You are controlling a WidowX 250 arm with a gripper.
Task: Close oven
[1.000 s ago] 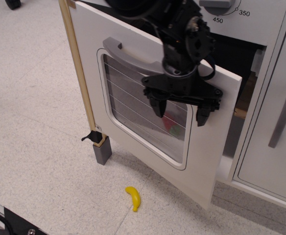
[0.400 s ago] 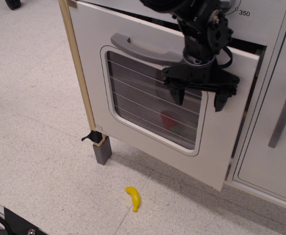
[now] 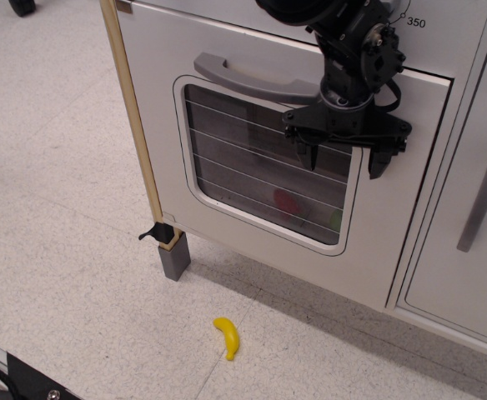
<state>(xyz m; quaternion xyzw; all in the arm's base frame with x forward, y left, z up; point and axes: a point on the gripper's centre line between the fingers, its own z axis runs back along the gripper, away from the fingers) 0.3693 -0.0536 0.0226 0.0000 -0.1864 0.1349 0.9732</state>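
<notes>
The white toy oven fills the upper middle of the view. Its door stands flush with the front, with a rounded wire-lined window and a horizontal grey bar handle. A red and a green shape show dimly behind the window. Part of the dial panel, with the number 350, shows at the top. My black gripper is open, fingers pointing down, against the door's upper right part beside the handle's right end. It holds nothing.
A plain white cabinet door with a vertical grey handle stands right of the oven. A yellow toy banana lies on the speckled floor in front. A wooden side post ends in a grey foot at the left.
The oven door has swung from well open to flush with the front. My gripper moved up and right with it, staying open against the door.
</notes>
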